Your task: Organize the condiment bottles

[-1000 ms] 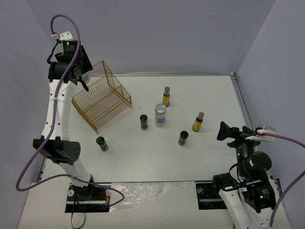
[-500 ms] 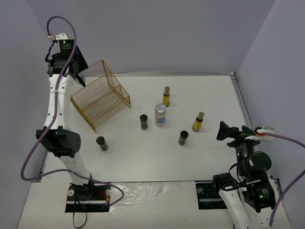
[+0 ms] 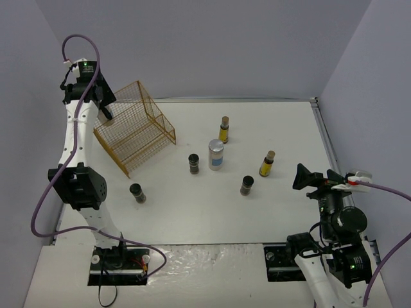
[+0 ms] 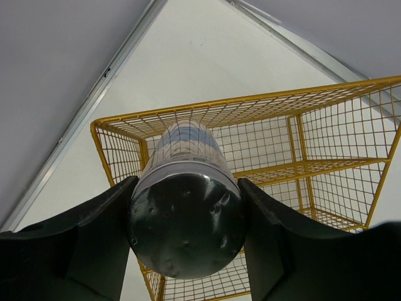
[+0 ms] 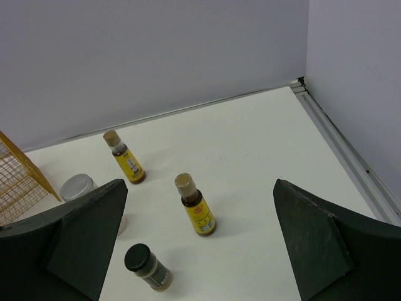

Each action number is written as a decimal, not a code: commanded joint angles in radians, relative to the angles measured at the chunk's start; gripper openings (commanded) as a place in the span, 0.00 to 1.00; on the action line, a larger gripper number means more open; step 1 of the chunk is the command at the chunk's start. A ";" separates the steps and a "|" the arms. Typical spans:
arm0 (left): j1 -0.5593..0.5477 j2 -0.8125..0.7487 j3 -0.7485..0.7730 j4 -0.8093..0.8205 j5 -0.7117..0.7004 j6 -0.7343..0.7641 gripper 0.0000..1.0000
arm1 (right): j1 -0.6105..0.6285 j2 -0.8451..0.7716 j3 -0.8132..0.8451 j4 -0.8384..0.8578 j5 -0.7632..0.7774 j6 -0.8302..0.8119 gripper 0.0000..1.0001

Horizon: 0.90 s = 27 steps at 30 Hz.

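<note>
My left gripper (image 3: pixel 103 104) is raised at the far left, behind the gold wire rack (image 3: pixel 136 130). It is shut on a white, blue-labelled cylinder (image 4: pixel 186 210), whose dark lid faces the wrist camera, with the rack (image 4: pixel 301 169) below it. On the table stand a second white cylinder (image 3: pixel 216 154), two yellow tan-capped bottles (image 3: pixel 223 129) (image 3: pixel 267 163) and three dark black-capped jars (image 3: pixel 193 163) (image 3: pixel 246 185) (image 3: pixel 137 193). My right gripper (image 3: pixel 307 178) is open and empty at the right. Its wrist view shows both yellow bottles (image 5: pixel 128 164) (image 5: pixel 197 207) and one dark jar (image 5: pixel 147 266).
The rack lies tilted with its open side toward the table's middle. A metal rail (image 3: pixel 324 138) runs along the table's right edge. Grey walls close in the back and both sides.
My left arm has come down toward the rack with the white cylinder in its grip. The right arm and the standing bottles have not moved.
</note>
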State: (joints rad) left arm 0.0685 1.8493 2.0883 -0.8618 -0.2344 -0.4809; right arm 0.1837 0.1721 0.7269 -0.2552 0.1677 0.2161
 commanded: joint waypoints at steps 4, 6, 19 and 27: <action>0.046 0.072 0.088 -0.003 0.072 -0.037 0.00 | 0.002 -0.010 -0.006 0.088 0.005 -0.001 1.00; 0.047 0.093 0.087 -0.009 0.075 -0.038 0.02 | 0.002 -0.011 -0.006 0.086 0.003 -0.001 1.00; 0.054 0.142 0.049 -0.016 0.067 -0.049 0.36 | 0.003 -0.014 -0.007 0.088 -0.002 -0.001 1.00; 0.065 0.131 0.046 -0.029 0.094 -0.051 0.92 | 0.002 -0.018 -0.007 0.088 -0.005 -0.003 1.00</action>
State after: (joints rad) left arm 0.1186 2.0583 2.1113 -0.9047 -0.1479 -0.5271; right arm 0.1837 0.1501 0.7197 -0.2508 0.1680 0.2161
